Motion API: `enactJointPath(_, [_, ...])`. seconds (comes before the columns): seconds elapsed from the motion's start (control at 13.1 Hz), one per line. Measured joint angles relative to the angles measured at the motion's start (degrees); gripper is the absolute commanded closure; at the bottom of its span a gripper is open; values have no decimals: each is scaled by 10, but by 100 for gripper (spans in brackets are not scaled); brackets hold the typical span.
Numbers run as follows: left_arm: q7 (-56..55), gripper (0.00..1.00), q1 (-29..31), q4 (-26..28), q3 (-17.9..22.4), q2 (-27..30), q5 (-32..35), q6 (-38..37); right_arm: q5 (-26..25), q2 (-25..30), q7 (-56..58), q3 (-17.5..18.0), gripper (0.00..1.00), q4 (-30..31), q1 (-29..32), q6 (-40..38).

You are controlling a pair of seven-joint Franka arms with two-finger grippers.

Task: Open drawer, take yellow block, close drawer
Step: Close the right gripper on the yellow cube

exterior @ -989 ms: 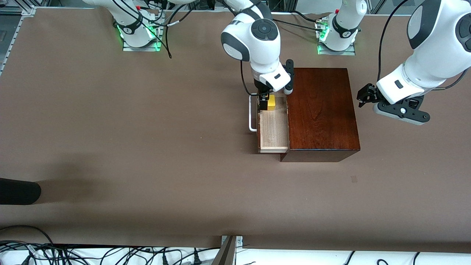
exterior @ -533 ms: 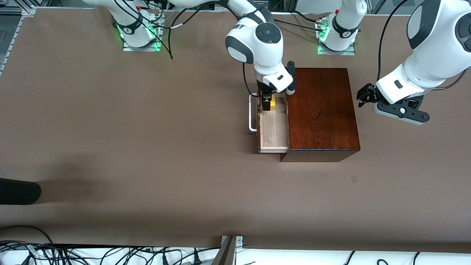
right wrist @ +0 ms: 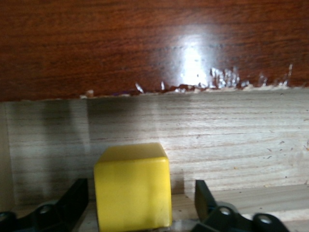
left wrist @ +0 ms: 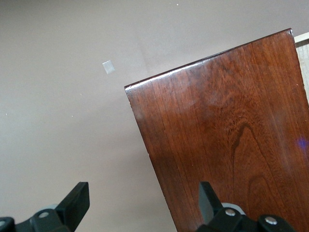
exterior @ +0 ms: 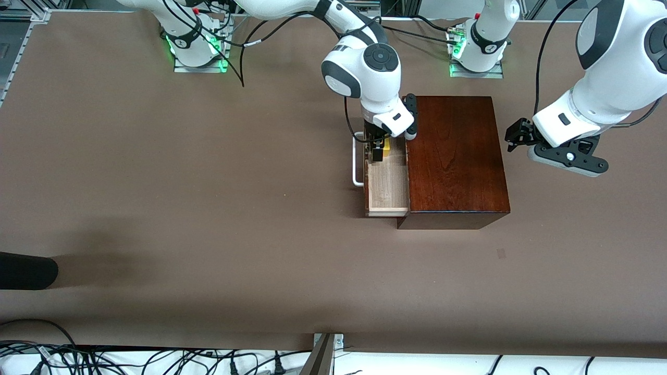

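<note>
- The drawer (exterior: 386,182) stands pulled out of the dark wooden box (exterior: 456,156), toward the right arm's end of the desk (exterior: 156,208); its white handle (exterior: 356,161) faces that end.
- The yellow block (exterior: 385,145) sits on the drawer floor at the end of the tray closest to the desk edge where the robot bases stand.
- The right hand (exterior: 378,151) is down inside the drawer, its fingers (right wrist: 72,200) spread wide with the block between them. In the right wrist view a gap shows on each side of the cube, so nothing is gripped.
- The step in hand looks like the grasp itself. To do it well, centre the cube between the pads, since one gap looks wider, and go low enough to catch its flat sides.
- Close squarely, then lift straight up, clear of the tray wall and the box's front edge.
- The left hand (exterior: 518,136) waits in the air just off the box's end, toward the left arm's end of the desk, fingers wide apart and empty.
</note>
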State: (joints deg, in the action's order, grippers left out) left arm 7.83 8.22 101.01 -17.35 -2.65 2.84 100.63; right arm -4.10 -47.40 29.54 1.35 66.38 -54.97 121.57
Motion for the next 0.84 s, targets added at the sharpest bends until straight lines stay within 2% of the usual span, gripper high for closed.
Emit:
enactJointPath(0.15, [0, 0, 0, 0, 0, 0, 0, -2, 0, 0, 0, -1, 87, -5, 0, 0])
enactJointPath(0.23, [0, 0, 0, 0, 0, 0, 0, -3, 0, 0, 0, -1, 100, -8, 0, 0])
enactJointPath(0.53, [0, 0, 0, 0, 1, -1, 0, -4, 0, 1, 0, -5, 100, -20, 0, -14])
enactJointPath(0.84, [0, 0, 1, 0, 1, -2, 0, -5, 0, 24, 0, -8, 100, -105, 5, -141])
